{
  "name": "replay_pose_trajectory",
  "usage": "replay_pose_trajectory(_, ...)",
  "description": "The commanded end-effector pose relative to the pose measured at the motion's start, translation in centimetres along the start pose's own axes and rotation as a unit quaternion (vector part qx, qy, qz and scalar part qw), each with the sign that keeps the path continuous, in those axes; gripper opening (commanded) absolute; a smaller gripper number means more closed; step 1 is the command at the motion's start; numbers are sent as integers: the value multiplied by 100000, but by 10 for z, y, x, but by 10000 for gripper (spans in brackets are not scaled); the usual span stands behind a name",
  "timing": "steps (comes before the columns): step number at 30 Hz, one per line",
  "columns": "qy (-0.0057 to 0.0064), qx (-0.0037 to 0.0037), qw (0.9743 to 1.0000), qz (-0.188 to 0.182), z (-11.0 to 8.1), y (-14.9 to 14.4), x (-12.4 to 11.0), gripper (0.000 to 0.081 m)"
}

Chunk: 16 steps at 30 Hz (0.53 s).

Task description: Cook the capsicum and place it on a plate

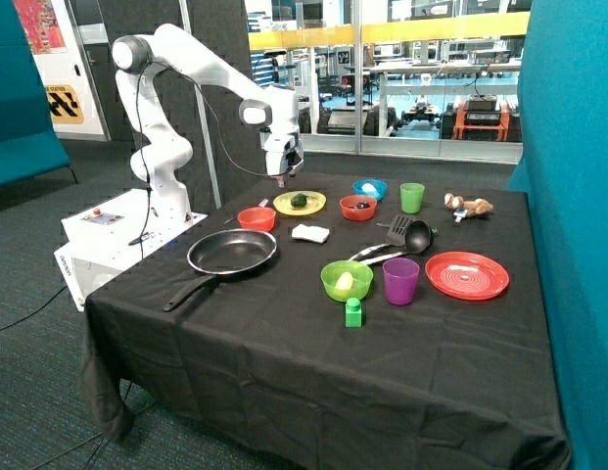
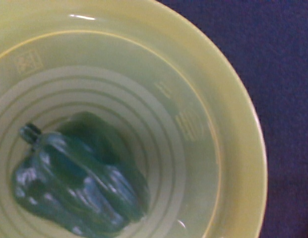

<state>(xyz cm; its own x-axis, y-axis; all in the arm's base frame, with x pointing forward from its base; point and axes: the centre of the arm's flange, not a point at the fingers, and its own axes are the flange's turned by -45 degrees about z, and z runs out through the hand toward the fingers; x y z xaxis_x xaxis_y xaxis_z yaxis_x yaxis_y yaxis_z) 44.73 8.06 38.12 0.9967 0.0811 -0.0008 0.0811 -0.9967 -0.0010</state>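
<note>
A green capsicum [image 1: 299, 200] lies on a yellow plate [image 1: 315, 208] at the back of the black table. In the wrist view the capsicum [image 2: 74, 181] lies on its side on the yellow plate [image 2: 218, 139], stem toward the rim. My gripper [image 1: 282, 178] hangs just above the plate's edge nearest the robot base, a little above the capsicum. Its tips do not show in the wrist view. A black frying pan [image 1: 231, 253] sits near the table's front corner by the robot base. A red plate [image 1: 467, 275] lies at the right side.
Around the yellow plate stand a small red bowl [image 1: 257, 218], a red bowl [image 1: 358, 208], a blue bowl [image 1: 370, 188] and a green cup [image 1: 412, 197]. A white sponge [image 1: 310, 233], black spatula and ladle [image 1: 406, 235], green bowl [image 1: 346, 280], purple cup [image 1: 401, 281] and green block [image 1: 353, 312] lie nearer the front.
</note>
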Motion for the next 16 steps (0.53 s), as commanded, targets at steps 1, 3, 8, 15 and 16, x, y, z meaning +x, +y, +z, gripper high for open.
replay_pose_trajectory(1,42,-51,99986,1651,2,12,-5,705)
replay_pose_trajectory(3,42,-51,99987,1621,3,16,-3,704)
replay_pose_trajectory(8,41,-51,99989,1453,4,18,-2,702)
replay_pose_trajectory(15,41,-52,99997,731,3,20,2,703)
replay_pose_trajectory(16,41,-52,99999,489,3,20,3,698)
